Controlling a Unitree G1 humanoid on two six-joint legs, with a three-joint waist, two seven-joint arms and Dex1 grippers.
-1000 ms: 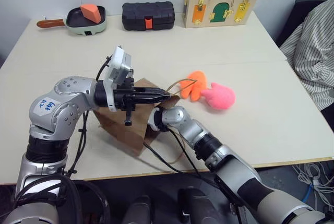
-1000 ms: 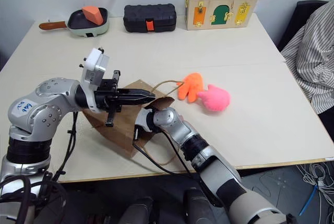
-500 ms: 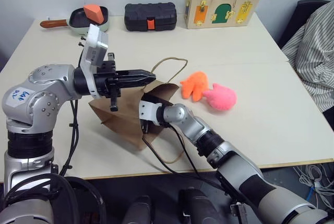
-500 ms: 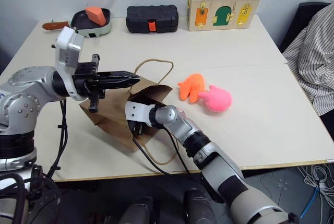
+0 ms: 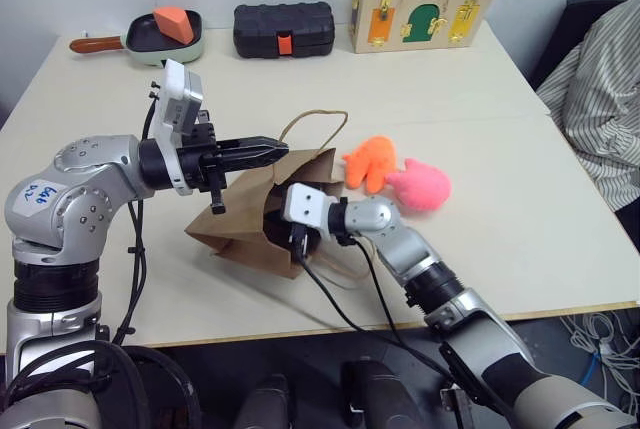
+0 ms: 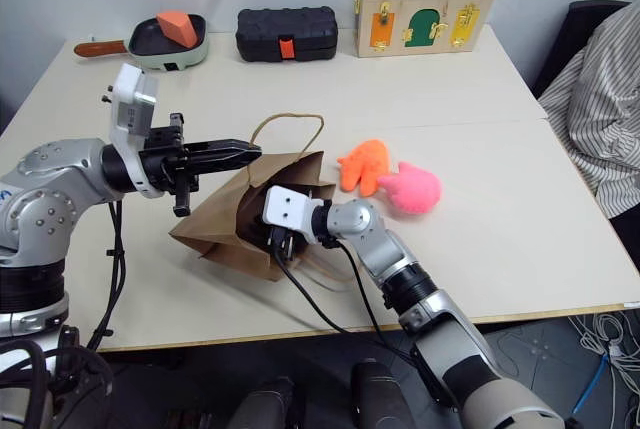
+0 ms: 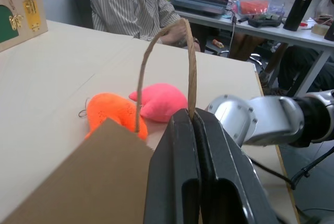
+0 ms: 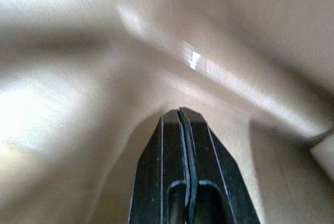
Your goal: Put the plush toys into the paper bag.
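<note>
Brown paper bag (image 5: 245,211), orange plush toy (image 5: 372,161), pink plush toy (image 5: 421,185).

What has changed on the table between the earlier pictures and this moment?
The paper bag has opened wider, its handle pinched by the shut left end effector; the shut right end effector is inside. The orange and pink toys stayed put.

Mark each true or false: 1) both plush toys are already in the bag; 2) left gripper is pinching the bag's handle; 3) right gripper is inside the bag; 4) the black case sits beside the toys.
1) False. The orange plush toy and pink plush toy lie on the table, outside the paper bag.
2) True. The left gripper is shut on the handle.
3) True. The right gripper is shut, with brown paper all around it.
4) False. The black case is at the table's far edge.
</note>
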